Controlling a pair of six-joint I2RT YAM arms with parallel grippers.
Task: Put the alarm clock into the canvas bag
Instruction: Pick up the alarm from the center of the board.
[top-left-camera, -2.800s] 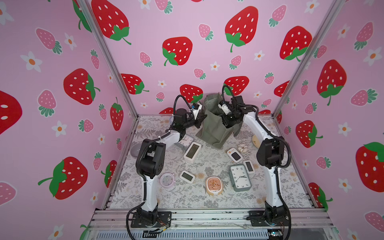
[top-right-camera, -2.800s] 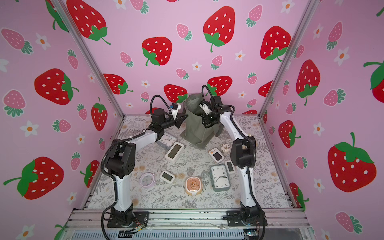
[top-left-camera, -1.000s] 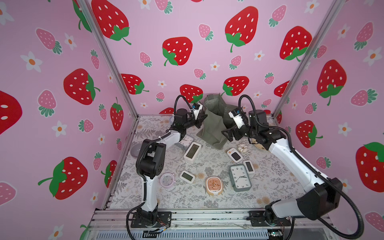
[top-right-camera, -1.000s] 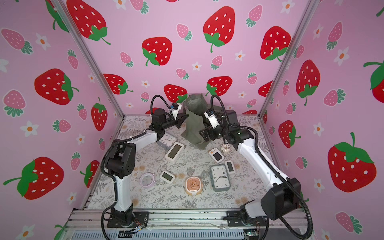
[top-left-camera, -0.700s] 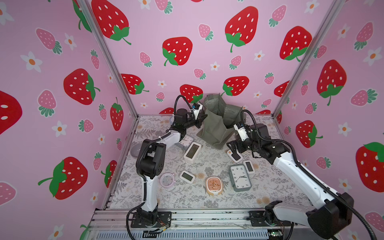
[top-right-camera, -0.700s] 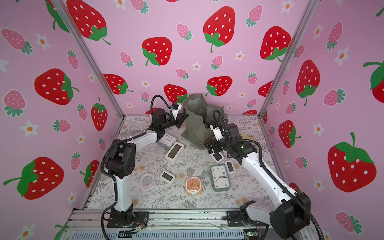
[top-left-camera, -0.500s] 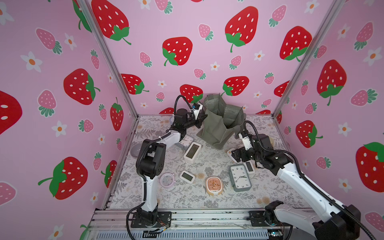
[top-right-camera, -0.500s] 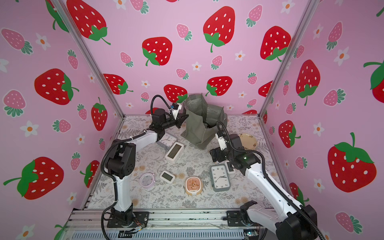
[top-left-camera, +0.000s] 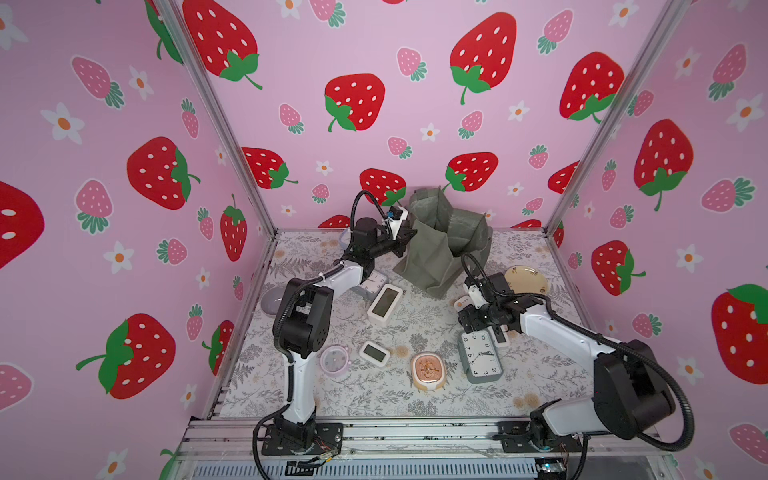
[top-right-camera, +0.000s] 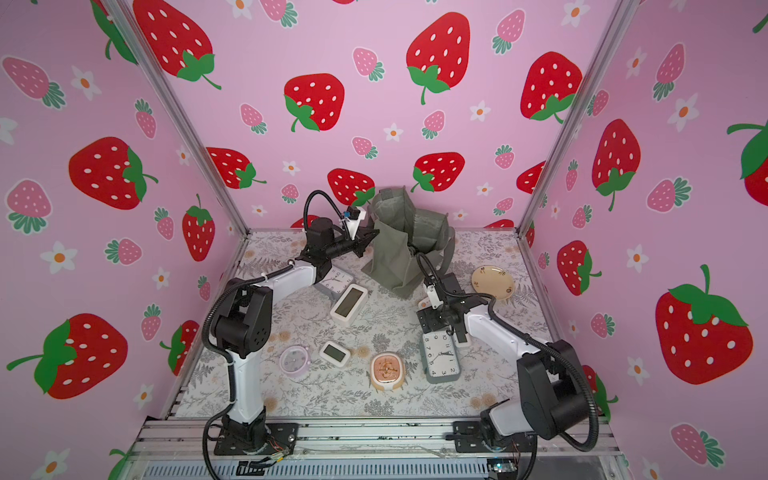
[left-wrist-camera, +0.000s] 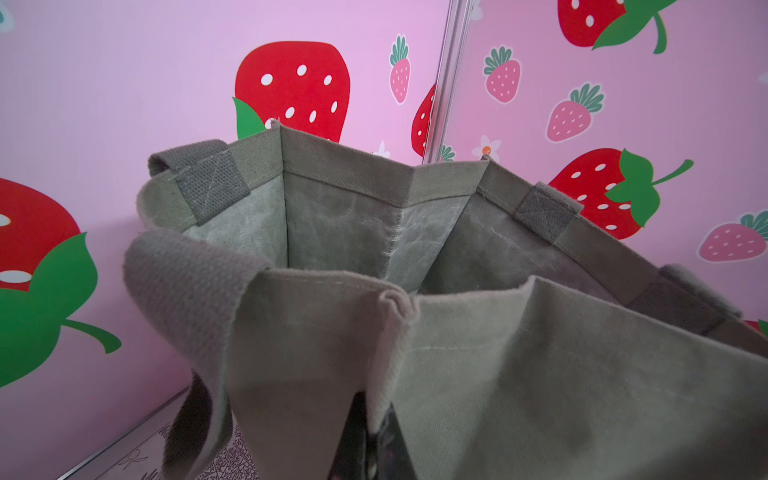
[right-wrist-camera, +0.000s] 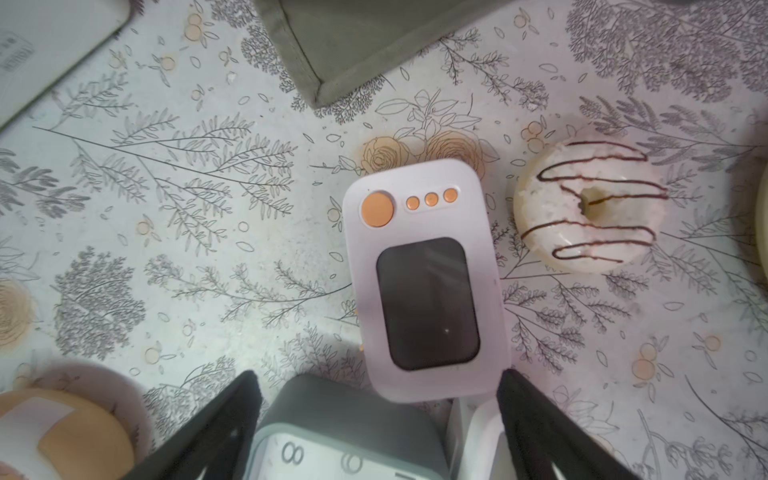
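Note:
The grey-green canvas bag (top-left-camera: 432, 249) (top-right-camera: 395, 249) stands at the back of the table with its mouth open. My left gripper (top-left-camera: 409, 235) (top-right-camera: 372, 239) (left-wrist-camera: 374, 411) is shut on its near rim (left-wrist-camera: 395, 303). My right gripper (top-left-camera: 468, 320) (top-right-camera: 429, 323) (right-wrist-camera: 376, 374) hangs open and empty, low over the top edge of a grey alarm clock with a white dial (top-left-camera: 480, 357) (top-right-camera: 440, 357) (right-wrist-camera: 349, 432). Just beyond its fingertips lies a small white alarm clock with orange buttons (right-wrist-camera: 424, 282), between that grey one and the bag's bottom corner (right-wrist-camera: 345, 41).
More clocks lie around: a white digital one (top-left-camera: 384, 303), a smaller white one (top-left-camera: 374, 353), a peach one (top-left-camera: 428, 370), a lilac round one (top-left-camera: 334, 359), a grey one under the left arm (top-left-camera: 374, 282). A donut (right-wrist-camera: 590, 212) and a plate (top-left-camera: 525, 280) lie to the right.
My right arm has drawn back from the bag's mouth and swung down and forward to the clocks, its jaws widening slightly. The left gripper has kept its hold on the bag.

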